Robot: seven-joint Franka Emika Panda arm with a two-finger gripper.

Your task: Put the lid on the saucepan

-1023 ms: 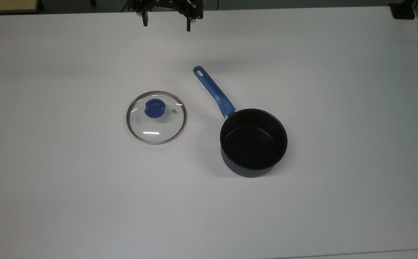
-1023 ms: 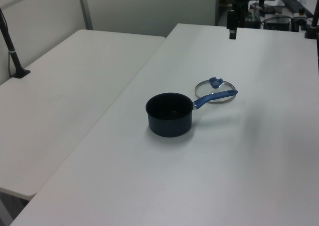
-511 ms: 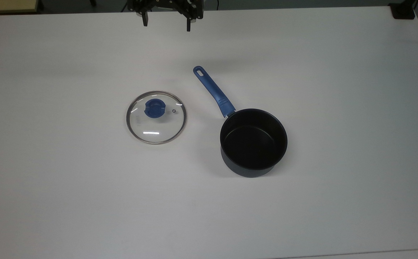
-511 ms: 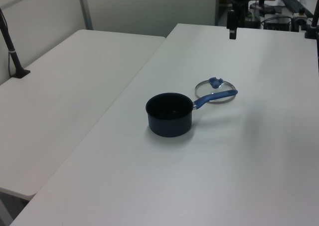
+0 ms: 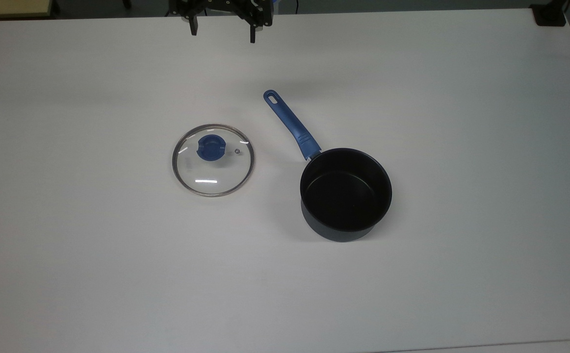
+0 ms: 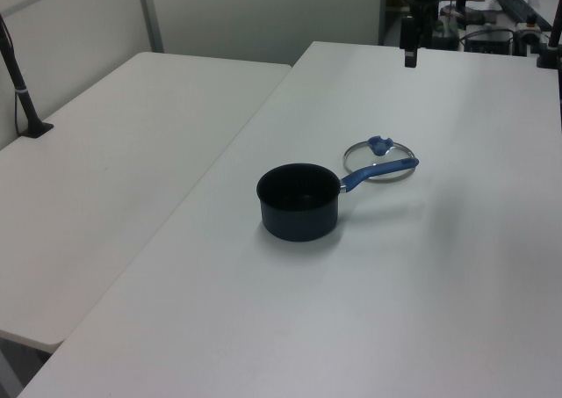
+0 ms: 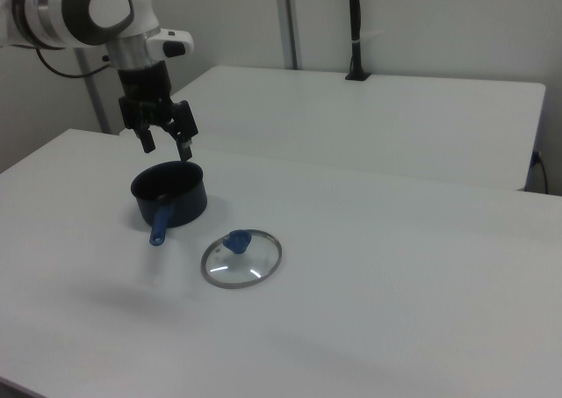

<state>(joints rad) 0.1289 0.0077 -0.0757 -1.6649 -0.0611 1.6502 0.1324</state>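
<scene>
The glass lid [image 5: 213, 160] with its blue knob lies flat on the white table [image 5: 461, 122], left of the saucepan in the top view; it also shows as lid [image 6: 378, 160] and lid [image 7: 241, 258]. The dark saucepan [image 5: 345, 194] stands upright and empty, its blue handle [image 5: 291, 124] pointing up-left; also seen as saucepan [image 6: 299, 201] and saucepan [image 7: 169, 194]. My gripper [image 5: 221, 30] hangs open high above the table's far edge in the top view, well away from both things, with nothing between its fingers; it appears again as gripper [image 7: 166, 145] and gripper [image 6: 409, 57].
A second white table [image 6: 114, 143] adjoins on the left view's left, carrying a black post [image 6: 22, 90]. Cluttered equipment [image 6: 500, 20] sits beyond the far edge behind the arm. A black block [image 5: 550, 15] sits at the top view's top right corner.
The gripper has shifted slightly to the left in the top view. Lid and saucepan have not moved.
</scene>
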